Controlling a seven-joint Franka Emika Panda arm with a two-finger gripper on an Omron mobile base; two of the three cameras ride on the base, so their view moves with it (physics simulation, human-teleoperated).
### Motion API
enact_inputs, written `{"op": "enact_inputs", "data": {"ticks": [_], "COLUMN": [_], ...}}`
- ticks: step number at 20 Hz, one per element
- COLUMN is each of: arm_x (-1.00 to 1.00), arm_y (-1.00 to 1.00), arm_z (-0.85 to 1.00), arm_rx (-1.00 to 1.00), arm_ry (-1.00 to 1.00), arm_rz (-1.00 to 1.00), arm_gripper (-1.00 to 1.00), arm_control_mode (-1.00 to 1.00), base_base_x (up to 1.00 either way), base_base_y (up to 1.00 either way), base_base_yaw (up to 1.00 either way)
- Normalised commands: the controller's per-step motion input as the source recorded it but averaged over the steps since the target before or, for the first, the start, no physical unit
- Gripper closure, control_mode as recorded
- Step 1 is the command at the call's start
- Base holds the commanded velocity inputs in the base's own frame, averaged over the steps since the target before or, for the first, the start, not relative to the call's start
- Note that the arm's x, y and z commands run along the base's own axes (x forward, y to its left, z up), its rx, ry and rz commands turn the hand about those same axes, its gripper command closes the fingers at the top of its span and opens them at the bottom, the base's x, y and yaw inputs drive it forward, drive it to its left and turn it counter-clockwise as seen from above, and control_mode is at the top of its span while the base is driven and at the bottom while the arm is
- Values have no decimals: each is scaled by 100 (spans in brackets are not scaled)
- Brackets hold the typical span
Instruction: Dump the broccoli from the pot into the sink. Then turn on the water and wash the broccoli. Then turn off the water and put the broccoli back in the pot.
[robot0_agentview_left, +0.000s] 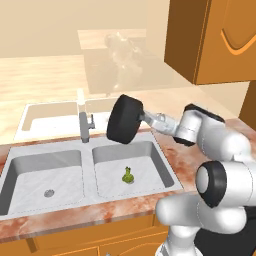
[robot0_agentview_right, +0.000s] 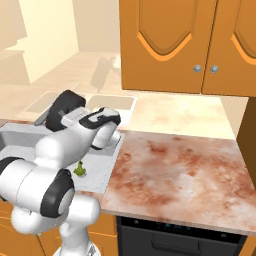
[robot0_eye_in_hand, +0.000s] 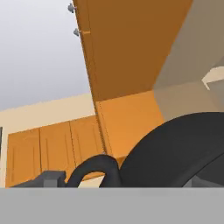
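Left base view: we hold the squat black round pot tipped on its side above the grey metal double-basin sink; small yellow-green broccoli floret lies in the right basin.

Right base view: same, floret by arm.

Hand view: gripper clamped on pot handle.

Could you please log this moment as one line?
pot: tipped on its side above sink, held by arm | broccoli: in right basin | faucet: no water

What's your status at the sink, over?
Hand shut on pot, tipped on its side above the sink. Broccoli lying in right basin. Faucet dry, nothing blocking.
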Motion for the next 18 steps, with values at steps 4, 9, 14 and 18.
{"op": "enact_inputs", "data": {"ticks": [4,9,14,18], "arm_x": [-20,-38,-47,-41], "arm_y": [-24,-27,-12,-9], "arm_z": [13,2,0,0], "arm_rx": [-42,-44,-43,-40], "arm_ry": [-3,0,0,8], "arm_rz": [-7,-10,-12,-16], "arm_gripper": [100,100,100,100], "arm_control_mode": [-100,-100,-100,-100], "base_base_x": [0,0,0,0], "base_base_y": [0,0,0,0], "base_base_yaw": [0,0,0,0]}}
